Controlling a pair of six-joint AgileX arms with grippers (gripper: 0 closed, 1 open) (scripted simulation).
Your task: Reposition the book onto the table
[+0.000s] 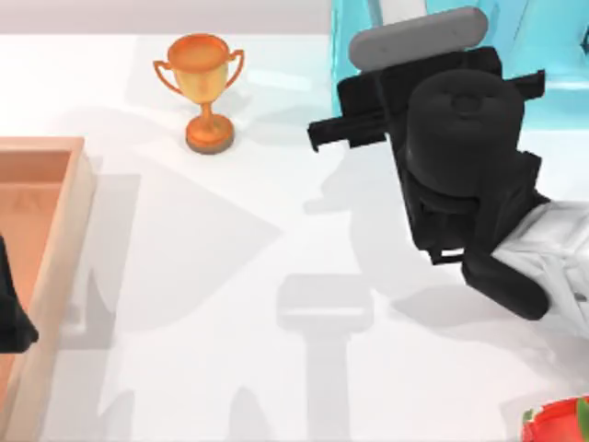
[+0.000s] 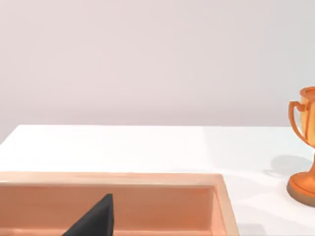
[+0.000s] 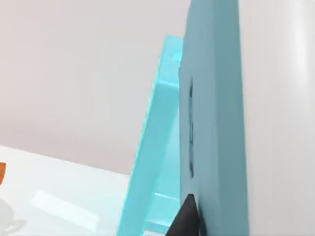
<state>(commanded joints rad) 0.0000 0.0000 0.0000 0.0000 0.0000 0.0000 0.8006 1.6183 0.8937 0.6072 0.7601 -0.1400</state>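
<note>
Right claw [image 3: 184, 219] against upright book [image 3: 214, 113] (teal cover).

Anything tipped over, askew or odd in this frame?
Nothing stands out. The trophy stands upright on the table, the wooden tray lies flat at the left edge, and the right gripper is up against the upright teal book.
</note>
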